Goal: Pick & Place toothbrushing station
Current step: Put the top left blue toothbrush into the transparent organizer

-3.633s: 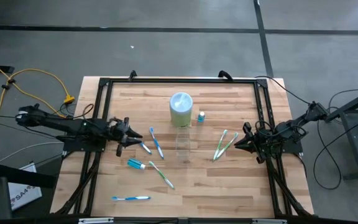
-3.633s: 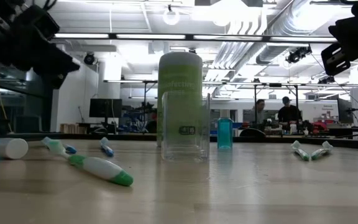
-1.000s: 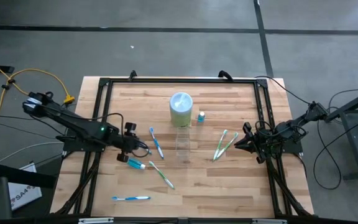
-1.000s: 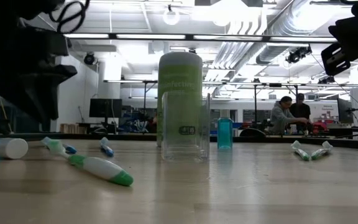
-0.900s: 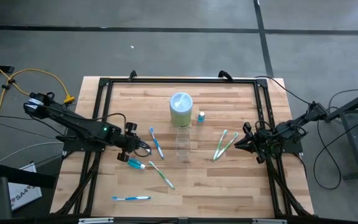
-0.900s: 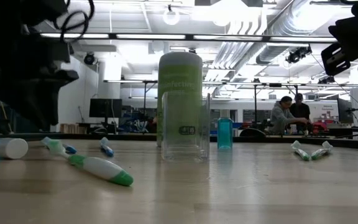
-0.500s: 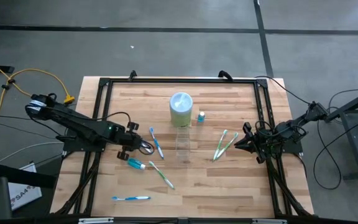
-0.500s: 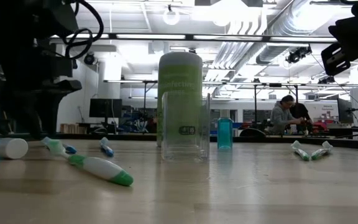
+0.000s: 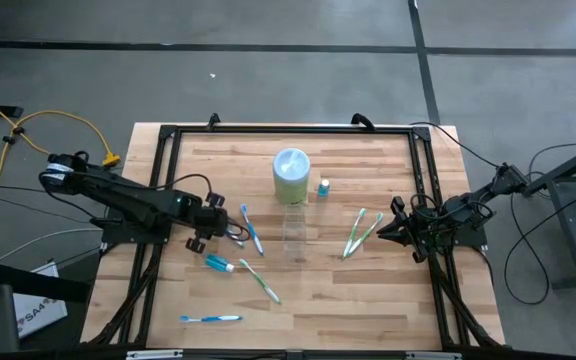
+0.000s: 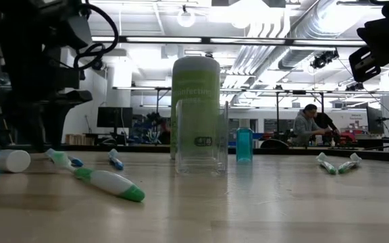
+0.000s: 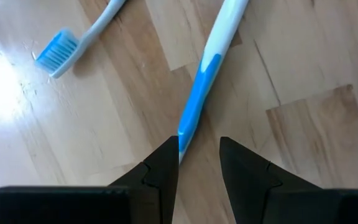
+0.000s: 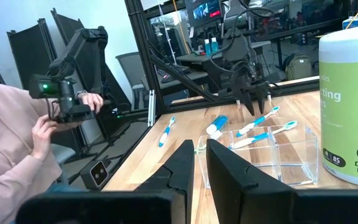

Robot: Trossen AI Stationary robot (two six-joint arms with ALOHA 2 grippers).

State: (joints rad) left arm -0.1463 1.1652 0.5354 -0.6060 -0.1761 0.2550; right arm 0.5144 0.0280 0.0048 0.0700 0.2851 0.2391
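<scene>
Tabletop (image 9: 368, 290): clear tumbler (image 9: 294, 225) at centre, toothbrushes lying flat either side. Left tool (image 11: 199, 155) is low over a blue-and-white toothbrush (image 11: 205, 78), fingers parted by its neck, not gripping. Right tool (image 9: 380, 229) parked at the right edge, nearly closed, empty.

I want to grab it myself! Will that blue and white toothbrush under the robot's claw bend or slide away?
Probably it stays stiff: the blue-and-white toothbrush looks like hard, slim plastic. It may slide or spin, since it lies flat on the smooth wooden table. The left gripper, fingers open, is over its neck, so a pinch could tip it.
</scene>
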